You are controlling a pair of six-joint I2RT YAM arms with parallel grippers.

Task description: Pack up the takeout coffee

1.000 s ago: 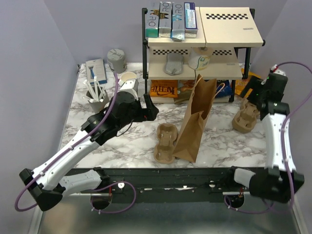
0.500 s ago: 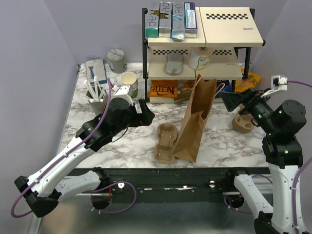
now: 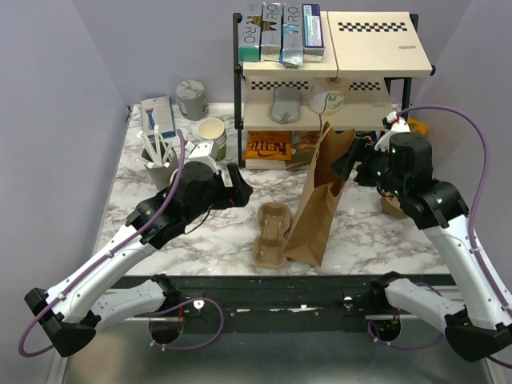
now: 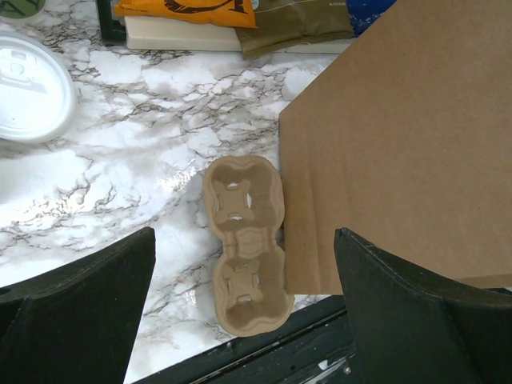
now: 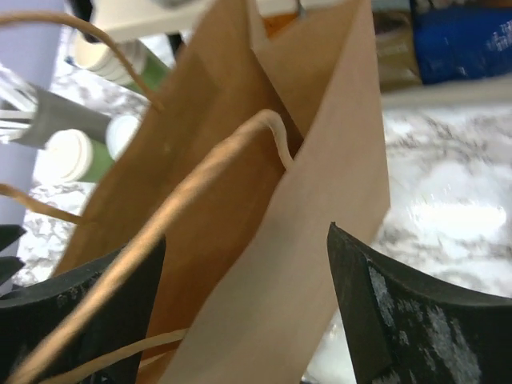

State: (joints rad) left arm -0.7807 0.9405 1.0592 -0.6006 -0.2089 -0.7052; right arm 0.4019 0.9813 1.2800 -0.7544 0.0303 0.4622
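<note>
The takeout coffee, a cup with a white lid, stands at the left behind my left wrist; its lid shows in the left wrist view and the cup in the right wrist view. A brown paper bag stands upright and open at the centre. My left gripper is open and empty, above the table left of the bag; a cardboard cup carrier lies below it. My right gripper is open at the bag's top, with the bag's wall and a handle between the fingers.
A two-shelf rack with boxes stands at the back, snack bags under it. A stack of lidless cups, a grey cup of white sticks and a second carrier are also on the marble table.
My right arm has swung in from the right edge to the top of the bag. My left gripper has shifted slightly left and to the front.
</note>
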